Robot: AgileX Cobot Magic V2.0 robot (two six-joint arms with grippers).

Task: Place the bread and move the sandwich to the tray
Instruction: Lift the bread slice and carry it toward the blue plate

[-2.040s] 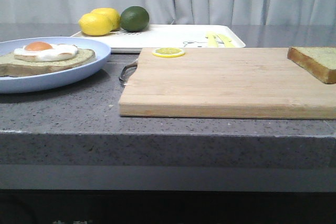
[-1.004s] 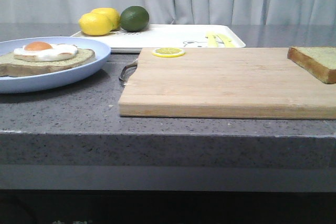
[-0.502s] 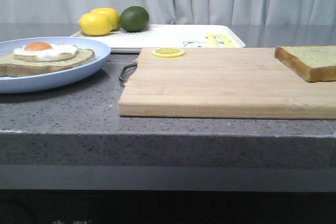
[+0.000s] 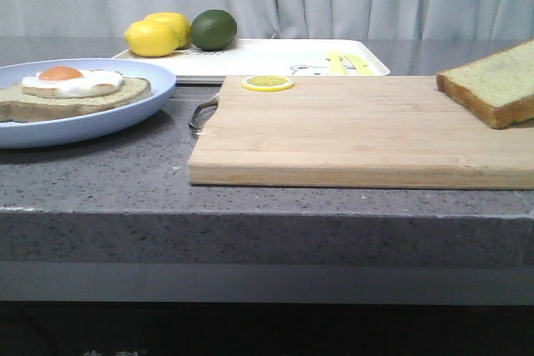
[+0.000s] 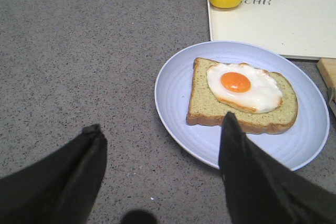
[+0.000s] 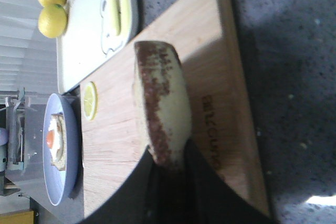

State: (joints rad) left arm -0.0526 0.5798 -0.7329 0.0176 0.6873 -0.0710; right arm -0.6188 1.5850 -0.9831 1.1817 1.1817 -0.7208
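- The wooden cutting board [image 6: 173,124] has dark letters burned into it near the right side of the right wrist view; they are too blurry to read
- The tray [image 5: 294,22] has grey letters near its top edge in the left wrist view, by the fruit; they look like "EAR"
- In the front view the tray [image 4: 275,57] sits at the back, in the upper middle, with a small cartoon print and yellow marks on it
- The right hand [image 6: 168,169] is squeezed onto one end of the bread [image 6: 160,103]; its dark fingers [image 6: 205,192] fill the bottom middle of the right wrist view
- The bread sticks up out of the hand, over the cutting board
- In the front view the bread [image 4: 492,85] is at the far right edge, tilted, with its right end higher; its lower left corner is close to the board, and I cannot tell if it touches
- The left hand [image 5: 163,140] is partly open and holds nothing
- One of its fingers [image 5: 247,177] is in front of the light-blue plate [image 5: 173,108] in the lower right of the left wrist view
- The sandwich [image 5: 241,98] lies flat on that plate, just past the finger's tip
- In the front view the sandwich [image 4: 71,91] is at the far left on the plate [image 4: 125,118], far from the bread
- Two lemons [image 4: 157,35] and a lime [image 4: 214,29] sit on the tray's back left part
- A lemon slice [image 4: 268,82] lies on the board's back left corner
- All of it stands on a grey speckled table [image 4: 125,181]
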